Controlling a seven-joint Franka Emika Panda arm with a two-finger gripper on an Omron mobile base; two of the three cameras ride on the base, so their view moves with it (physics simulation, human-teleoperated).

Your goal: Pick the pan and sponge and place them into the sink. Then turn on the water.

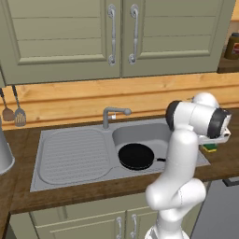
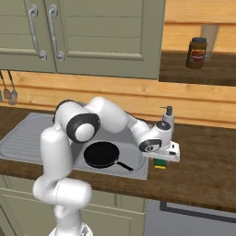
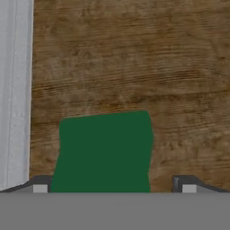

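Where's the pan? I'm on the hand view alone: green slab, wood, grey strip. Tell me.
Observer: The pan already lies in the sink basin, handle toward the robot's right.
Operator: Confirm what that green slab is.
Observer: The sponge: from the side it has a yellow layer under the green. It sits on the counter just right of the sink.
Operator: Report the faucet.
Observer: The faucet stands behind the basin, with no water falling from its spout.

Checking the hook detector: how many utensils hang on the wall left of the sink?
At least 3: a spoon-like one, a slotted spatula beside it and another partly in view at the left edge, side by side above the counter left of the sink; more may hang out of frame.
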